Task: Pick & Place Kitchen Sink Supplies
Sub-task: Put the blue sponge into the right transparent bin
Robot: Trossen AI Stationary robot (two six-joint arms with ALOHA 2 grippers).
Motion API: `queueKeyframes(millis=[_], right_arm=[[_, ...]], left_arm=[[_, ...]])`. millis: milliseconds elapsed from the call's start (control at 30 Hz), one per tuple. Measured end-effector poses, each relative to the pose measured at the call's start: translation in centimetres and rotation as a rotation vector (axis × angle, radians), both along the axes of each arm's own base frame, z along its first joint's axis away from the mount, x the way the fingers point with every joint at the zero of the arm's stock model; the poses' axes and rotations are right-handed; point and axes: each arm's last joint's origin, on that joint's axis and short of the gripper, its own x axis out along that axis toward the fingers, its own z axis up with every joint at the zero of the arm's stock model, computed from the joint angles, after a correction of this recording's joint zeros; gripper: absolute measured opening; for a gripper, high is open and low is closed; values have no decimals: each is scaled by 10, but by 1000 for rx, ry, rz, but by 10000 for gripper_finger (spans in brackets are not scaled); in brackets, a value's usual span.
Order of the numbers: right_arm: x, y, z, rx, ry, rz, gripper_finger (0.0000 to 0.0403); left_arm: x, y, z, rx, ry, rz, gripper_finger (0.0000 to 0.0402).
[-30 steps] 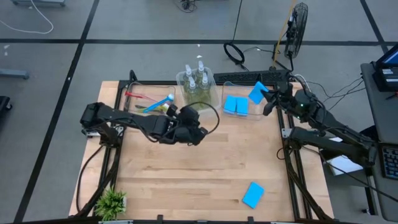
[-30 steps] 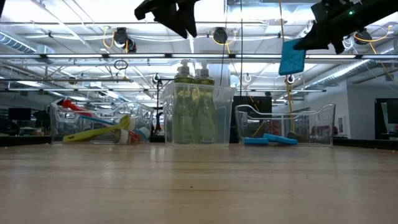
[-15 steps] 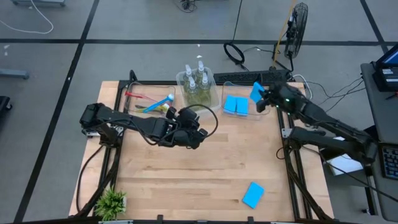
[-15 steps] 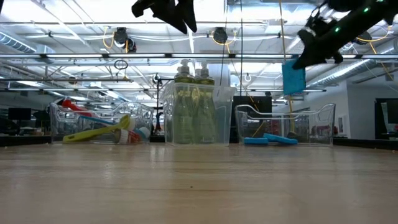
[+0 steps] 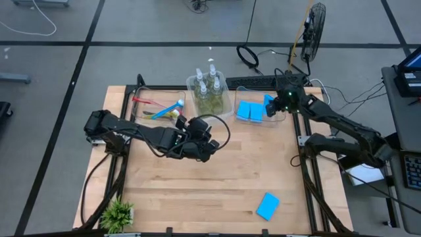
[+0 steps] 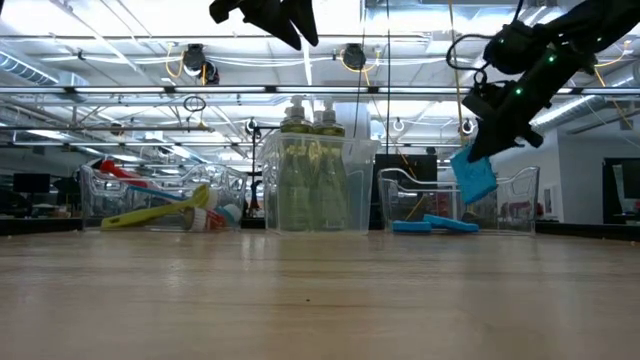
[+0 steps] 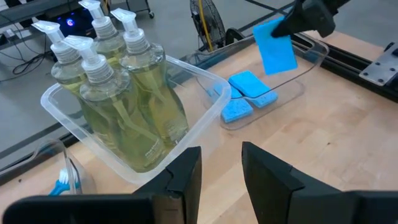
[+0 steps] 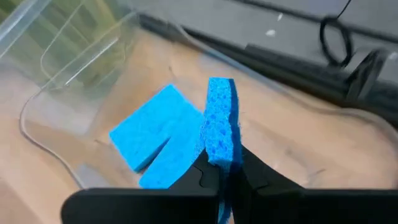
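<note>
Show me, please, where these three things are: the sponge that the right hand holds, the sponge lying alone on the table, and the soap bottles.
Held sponge (image 6: 474,177): low view, its broad blue face.
Lone sponge (image 5: 267,206): high view, middle of its top.
Soap bottles (image 7: 148,93): left wrist view, body of the nearest bottle.

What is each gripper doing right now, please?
Left gripper: open, empty, near the soap bottles.
Right gripper: shut on a sponge over the sponge bin.

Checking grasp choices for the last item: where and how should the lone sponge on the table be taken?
The sponge lies flat near the table's front right, askew to its edges, with nothing beside it. Probably best to come straight down and pinch across its two long sides, fingers turned to match its slant. The right gripper is nearer but holds another sponge.
</note>
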Motion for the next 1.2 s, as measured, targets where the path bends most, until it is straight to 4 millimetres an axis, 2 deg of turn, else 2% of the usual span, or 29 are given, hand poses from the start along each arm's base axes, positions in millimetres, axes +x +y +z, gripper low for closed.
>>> queueKeyframes(millis=[200,633,1200], right_arm=[[-3,-5,-11,87,40,-11,1],[1,-9,-21,143,77,7,14],[0,-9,-17,88,86,1,147]], left_arm=[[0,0,0,0,1,0,120],[0,1,0,2,3,-1,120],[0,0,0,1,-1,0,120]])
